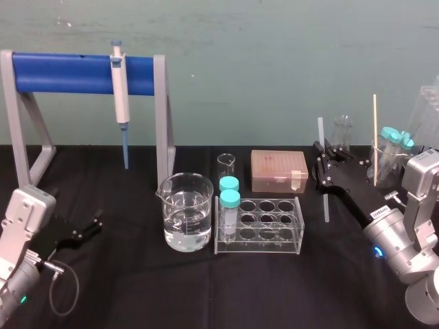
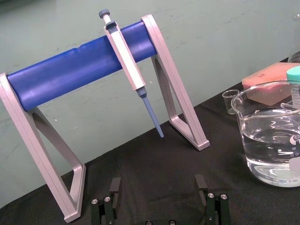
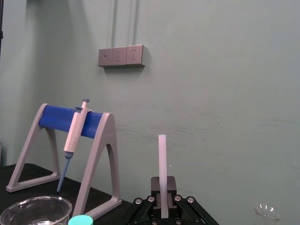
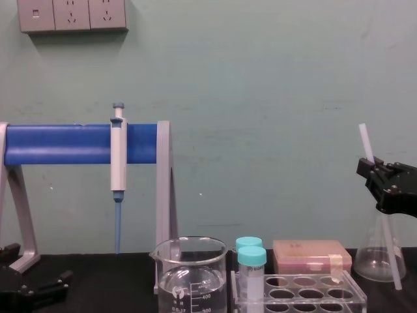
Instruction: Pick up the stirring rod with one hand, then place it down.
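Note:
The stirring rod (image 1: 323, 171) is a translucent white stick held nearly upright, right of the tube rack. My right gripper (image 1: 322, 163) is shut on it in its upper part. In the chest view the rod (image 4: 365, 145) leans slightly, its top rising above the right gripper (image 4: 376, 175) and its lower end dropping in front of the flask. Whether that end touches the black cloth I cannot tell. In the right wrist view the rod (image 3: 162, 159) stands between the closed fingers of the right gripper (image 3: 163, 190). My left gripper (image 1: 92, 226) rests open and empty at the table's left; the left wrist view shows its fingers (image 2: 115, 187) apart.
A grey stand with a blue bar (image 1: 68, 74) carries a pipette (image 1: 121, 89) at the back left. In the middle are a water beaker (image 1: 186, 211), a clear tube rack (image 1: 259, 226) with two teal-capped tubes, a small beaker (image 1: 226, 164) and a pink box (image 1: 278, 171). A flask (image 1: 342, 130) and a thin stick (image 1: 375, 137) stand at the right.

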### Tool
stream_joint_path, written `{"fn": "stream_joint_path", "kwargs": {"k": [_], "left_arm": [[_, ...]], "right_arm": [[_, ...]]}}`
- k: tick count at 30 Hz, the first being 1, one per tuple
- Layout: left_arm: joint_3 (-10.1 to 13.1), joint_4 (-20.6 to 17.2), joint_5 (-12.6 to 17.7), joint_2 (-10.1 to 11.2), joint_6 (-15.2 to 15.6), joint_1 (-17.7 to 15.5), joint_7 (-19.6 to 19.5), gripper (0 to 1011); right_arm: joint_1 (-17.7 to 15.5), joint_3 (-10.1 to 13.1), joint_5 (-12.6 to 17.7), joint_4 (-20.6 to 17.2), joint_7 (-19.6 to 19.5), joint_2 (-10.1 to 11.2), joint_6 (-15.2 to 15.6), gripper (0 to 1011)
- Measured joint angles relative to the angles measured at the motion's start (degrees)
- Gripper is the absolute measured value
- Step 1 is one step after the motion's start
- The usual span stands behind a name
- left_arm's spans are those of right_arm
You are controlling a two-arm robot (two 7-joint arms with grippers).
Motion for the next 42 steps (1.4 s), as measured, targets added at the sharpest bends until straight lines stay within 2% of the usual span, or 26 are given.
{"fn": "stream_joint_path", "kwargs": {"k": [42], "left_arm": [[0.0, 0.0, 0.0, 0.0, 0.0, 0.0, 0.0, 1000]], "right_arm": [[0.0, 0.0, 0.0, 0.0, 0.0, 0.0, 0.0, 72]]}}
